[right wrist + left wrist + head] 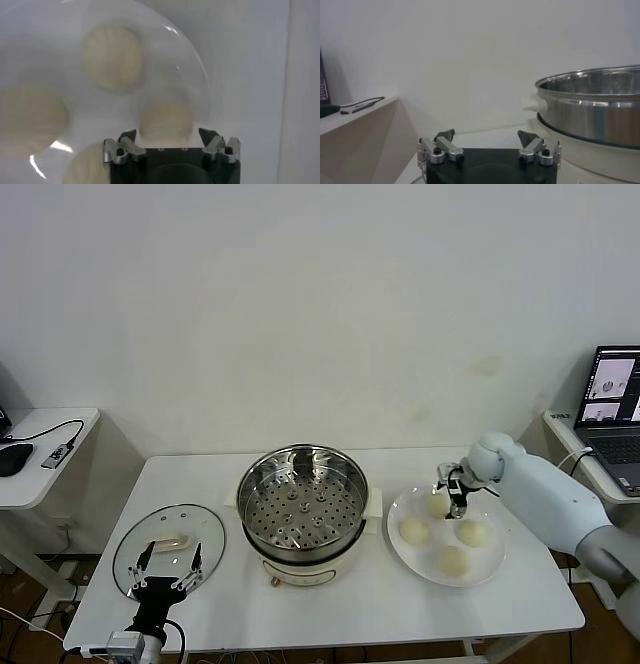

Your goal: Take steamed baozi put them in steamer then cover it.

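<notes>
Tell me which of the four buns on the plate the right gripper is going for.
The back bun, farthest from the robot on the white plate: the right gripper stands right at it, fingers either side. The other three lie nearer the robot, untouched.

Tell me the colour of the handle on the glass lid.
Cream, on the lid handle, clearest in the head view.

Polished steel steamer (302, 504), mirror-bright on wall and perforated tray, seated on a glossy white plastic-looking base. Clear glass cover (169, 549), smooth and reflective, rimmed in steel, with a cream matt handle. Matt, smooth cream-white steamed baozi (414, 530) on a glossy white plate (400, 559), glazed-looking with highlights. Matt white bench (390, 609), smooth. Left hand (486, 136): black matt body, brushed metal knuckles, dark tips. Right hand (169, 135): same finish. Smooth white glossy shell on right arm (545, 489).
</notes>
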